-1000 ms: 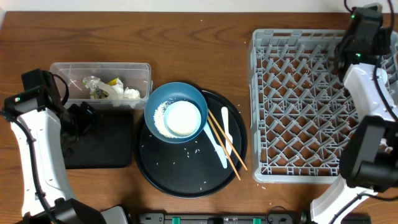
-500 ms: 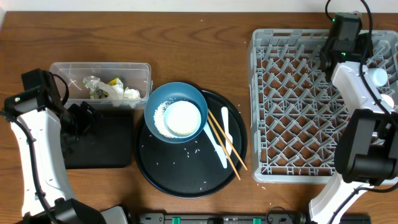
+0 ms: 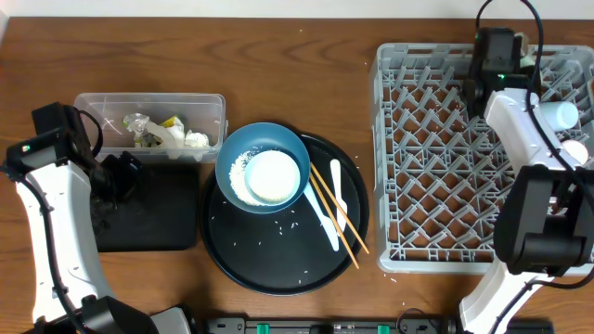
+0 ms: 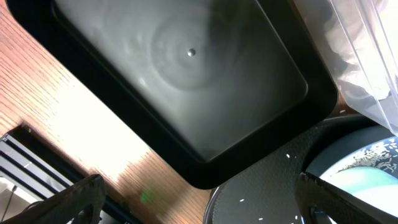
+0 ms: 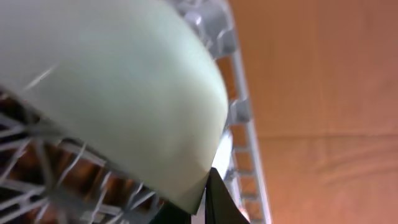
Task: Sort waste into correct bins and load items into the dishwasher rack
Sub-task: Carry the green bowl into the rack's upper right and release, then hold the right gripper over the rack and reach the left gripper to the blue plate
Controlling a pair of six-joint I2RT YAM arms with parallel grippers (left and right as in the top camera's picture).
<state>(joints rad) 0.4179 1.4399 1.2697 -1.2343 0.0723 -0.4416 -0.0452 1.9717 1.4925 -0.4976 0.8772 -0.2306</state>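
Observation:
The blue bowl (image 3: pixel 264 133) sits on the round black tray, holding a white cup (image 3: pixel 276 176) and rice grains (image 3: pixel 241 172). Beside it lie a white spoon (image 3: pixel 337 186) and chopsticks (image 3: pixel 341 221). My left gripper (image 3: pixel 116 178) (image 4: pixel 202 196) hangs open and empty over the shallow black bin (image 3: pixel 153 218) (image 4: pixel 186 74). The clear tub (image 3: pixel 93 98) holds tissue and a yellow-green packet (image 3: pixel 170 123). My right gripper (image 3: pixel 475 88) (image 5: pixel 208 186) is over the far part of the dishwasher rack (image 3: pixel 436 186), shut on the rim of a pale cup (image 5: pixel 124 81).
Loose rice grains (image 3: pixel 283 223) are scattered on the round black tray (image 3: pixel 278 264) (image 4: pixel 261 193). Two white cups (image 3: pixel 557 113) lie at the rack's right edge. The rack's rim (image 5: pixel 239 112) borders bare wooden table. The clear tub's corner (image 4: pixel 367 62) is just past the black bin.
My right wrist has swung left along the rack's far side, uncovering the cups at the right edge. The left arm has stayed still.

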